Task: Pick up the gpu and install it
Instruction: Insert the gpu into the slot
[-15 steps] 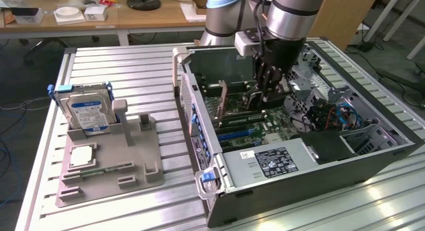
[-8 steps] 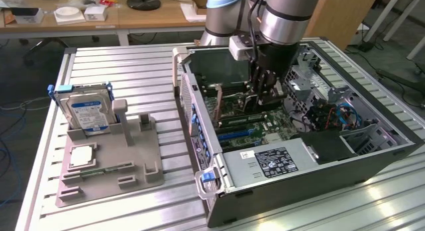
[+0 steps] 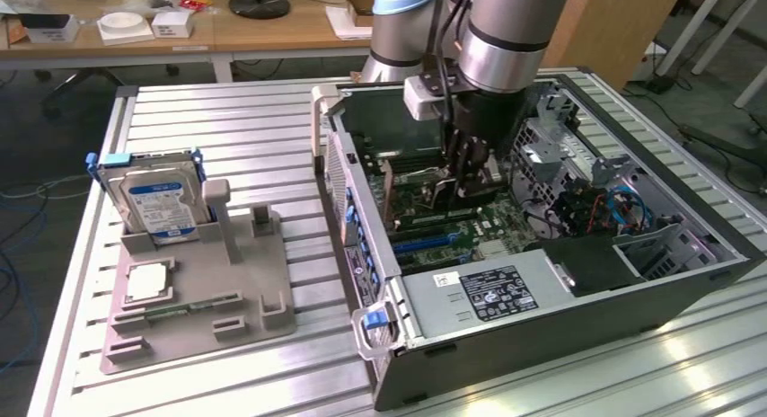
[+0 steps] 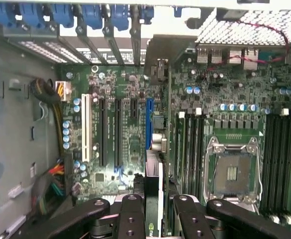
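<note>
Slatted aluminium worktop (image 3: pixel 240 120) carries everything we see, with wooden desks (image 3: pixel 276 31) behind it. On it, the gpu (image 4: pixel 153 191) sits edge-on between the fingers (image 4: pixel 133 219) of the hand (image 4: pixel 157 219), which is clamped on the card and holds it inside the open computer case (image 3: pixel 576 318), low over the motherboard (image 4: pixel 130 139) and close to the long blue slot (image 4: pixel 148 122); we cannot tell whether its edge touches the slot. We judge misalignment the main risk: if the card comes down tilted or beside the slot, its contacts could be forced against the slot wall or the small capacitors (image 4: pixel 192 90) nearby, and its metal end could catch on the case wall by the blue latches (image 4: pixel 85 15). A grip on so thin a board could also let it pivot under pressure. Around it, the case holds the motherboard with an empty processor socket (image 4: pixel 232 172), a labelled power supply (image 3: pixel 491 291) and bundled cables (image 3: pixel 576 210). Well apart, toward the exterior view's left, a grey holder (image 3: pixel 276 318) has a hard drive (image 3: pixel 162 206) standing upright, a processor (image 3: pixel 146 282) lying flat and a memory stick (image 3: pixel 180 306) in its recesses.
</note>
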